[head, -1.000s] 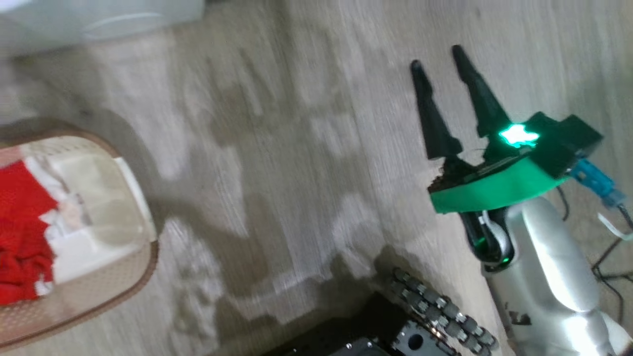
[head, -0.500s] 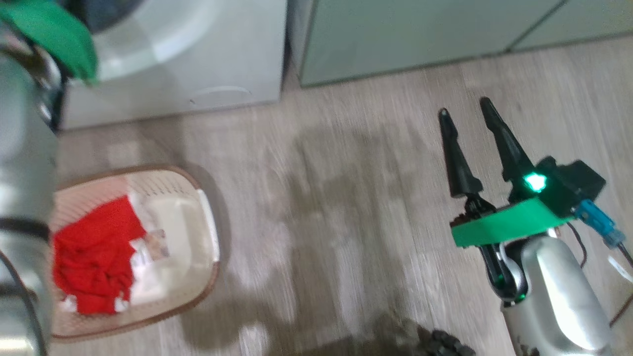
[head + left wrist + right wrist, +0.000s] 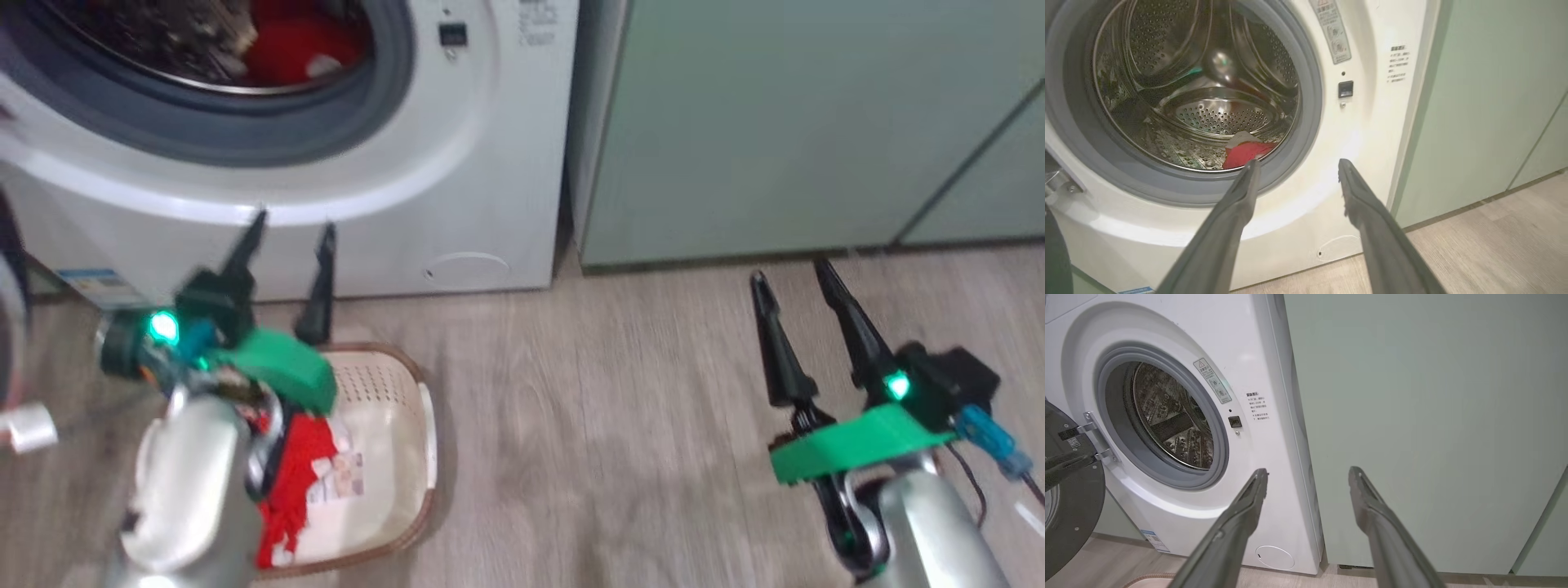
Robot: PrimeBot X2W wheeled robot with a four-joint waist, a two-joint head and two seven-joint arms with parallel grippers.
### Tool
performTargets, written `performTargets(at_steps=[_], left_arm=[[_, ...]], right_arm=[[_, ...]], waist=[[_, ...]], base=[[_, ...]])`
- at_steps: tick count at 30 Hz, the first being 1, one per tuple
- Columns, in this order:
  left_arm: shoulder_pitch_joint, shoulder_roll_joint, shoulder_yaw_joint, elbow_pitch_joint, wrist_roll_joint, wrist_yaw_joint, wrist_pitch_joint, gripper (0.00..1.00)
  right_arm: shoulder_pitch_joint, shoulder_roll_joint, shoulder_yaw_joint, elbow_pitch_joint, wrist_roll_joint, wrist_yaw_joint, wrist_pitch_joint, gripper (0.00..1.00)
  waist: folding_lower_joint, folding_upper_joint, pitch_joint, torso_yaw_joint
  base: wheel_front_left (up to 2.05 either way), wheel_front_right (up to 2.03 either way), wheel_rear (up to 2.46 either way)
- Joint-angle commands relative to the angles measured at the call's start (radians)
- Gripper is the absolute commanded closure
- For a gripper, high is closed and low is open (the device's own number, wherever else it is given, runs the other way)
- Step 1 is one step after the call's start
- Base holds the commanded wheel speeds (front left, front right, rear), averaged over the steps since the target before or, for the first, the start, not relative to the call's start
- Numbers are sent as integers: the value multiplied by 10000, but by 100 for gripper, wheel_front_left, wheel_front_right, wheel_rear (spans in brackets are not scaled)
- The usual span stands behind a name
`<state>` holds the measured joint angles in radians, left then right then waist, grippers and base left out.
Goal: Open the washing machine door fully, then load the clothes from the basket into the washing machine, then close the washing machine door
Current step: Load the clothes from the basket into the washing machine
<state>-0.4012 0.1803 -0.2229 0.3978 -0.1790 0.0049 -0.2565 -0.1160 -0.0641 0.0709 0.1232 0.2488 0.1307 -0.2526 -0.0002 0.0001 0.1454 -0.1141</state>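
The washing machine (image 3: 490, 147) stands with its drum mouth uncovered, and a red and white garment (image 3: 1244, 152) lies on the drum floor. The washing machine door (image 3: 1069, 490) hangs swung out on its hinge at the left of the right wrist view. The basket (image 3: 400, 408) sits on the floor before the washer, with red and white clothes (image 3: 302, 465) in it, partly hidden by my left forearm. My left gripper (image 3: 294, 222) hovers open above the basket's far end, pointing at the drum (image 3: 1298, 161). My right gripper (image 3: 789, 272) is open and empty over bare floor, facing the cabinet (image 3: 1308, 470).
Pale green cabinets (image 3: 775, 122) stand right of the washer. A small round service flap (image 3: 1275, 557) is low on the washer front. Wood-look floor (image 3: 604, 441) lies between the basket and my right arm. A blue plug and cables (image 3: 984, 437) trail from my right wrist.
The head camera has swung up from the floor to the washer front. My left arm has come into view over the basket. Both grippers stay open.
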Motion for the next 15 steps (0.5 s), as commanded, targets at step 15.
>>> performTargets(at_steps=[15], left_arm=[[3126, -1067, 449, -2683, 893, 1114, -53, 0]], right_arm=[[1387, -15, -313, -591, -38, 0, -92, 0]], waist=[[2, -1, -1483, 854]], base=[[0, 0, 0]])
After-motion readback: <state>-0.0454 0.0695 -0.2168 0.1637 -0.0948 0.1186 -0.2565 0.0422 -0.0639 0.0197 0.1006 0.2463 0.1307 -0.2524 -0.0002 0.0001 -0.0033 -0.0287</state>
